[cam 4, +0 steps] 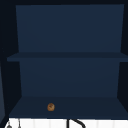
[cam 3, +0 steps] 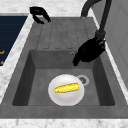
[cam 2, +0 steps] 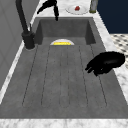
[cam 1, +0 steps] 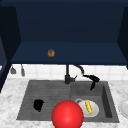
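A red ball (cam 1: 67,114) is covering the plate's near-left edge in the front view, and a second plate (cam 1: 124,108) is being cut off at the counter's right edge; my right hand (cam 1: 93,80) is hovering just beside the black faucet (cam 1: 67,75), fingers relaxed and drooping, gripping nothing; below and in front of it the corn cob (cam 3: 66,88) is lying flat on the white plate (cam 3: 62,98) in the basin, its long axis running along the sink's width; my left hand (cam 1: 38,105) is hanging over the draining board, fingers loosely curled, holding nothing; a small brown item (cam 4: 51,107), hard to identify, is sitting on the cabinet shelf above.
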Robot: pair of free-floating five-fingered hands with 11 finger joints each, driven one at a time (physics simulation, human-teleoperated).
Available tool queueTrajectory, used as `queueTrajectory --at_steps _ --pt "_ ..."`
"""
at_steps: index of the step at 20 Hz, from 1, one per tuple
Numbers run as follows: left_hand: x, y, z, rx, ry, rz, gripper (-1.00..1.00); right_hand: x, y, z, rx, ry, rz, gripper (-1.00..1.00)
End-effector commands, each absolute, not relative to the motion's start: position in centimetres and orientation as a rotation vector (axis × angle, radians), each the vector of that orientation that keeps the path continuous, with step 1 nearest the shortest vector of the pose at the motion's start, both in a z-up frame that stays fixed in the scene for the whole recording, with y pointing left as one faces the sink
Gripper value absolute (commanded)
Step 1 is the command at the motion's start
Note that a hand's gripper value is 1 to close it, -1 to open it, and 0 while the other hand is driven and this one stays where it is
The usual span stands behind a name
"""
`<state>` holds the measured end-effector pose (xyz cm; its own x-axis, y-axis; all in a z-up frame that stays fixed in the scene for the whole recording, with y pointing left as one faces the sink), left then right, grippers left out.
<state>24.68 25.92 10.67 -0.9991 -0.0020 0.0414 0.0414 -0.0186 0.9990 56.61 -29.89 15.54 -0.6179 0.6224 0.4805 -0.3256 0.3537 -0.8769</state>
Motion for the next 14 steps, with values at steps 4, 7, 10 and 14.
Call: queueTrajectory --at_steps 4,7,10,14 --pt "24.7 25.9 10.7 -0.044 -2.179 -2.22 0.0 53.4 -30.1 15.6 -0.381 -1.656 1.457 -1.0" --pt "24.7 25.9 10.7 -0.044 -2.179 -2.22 0.0 52.0 -30.1 15.5 -0.407 -1.611 1.48 -1.0" --pt "24.7 25.9 10.7 -0.044 -2.179 -2.22 0.0 50.8 -30.2 15.5 -0.441 -1.569 1.496 -1.0" --pt "24.7 25.9 10.7 -0.044 -2.179 -2.22 0.0 49.1 -30.1 14.4 -0.521 -1.527 1.485 -1.0"
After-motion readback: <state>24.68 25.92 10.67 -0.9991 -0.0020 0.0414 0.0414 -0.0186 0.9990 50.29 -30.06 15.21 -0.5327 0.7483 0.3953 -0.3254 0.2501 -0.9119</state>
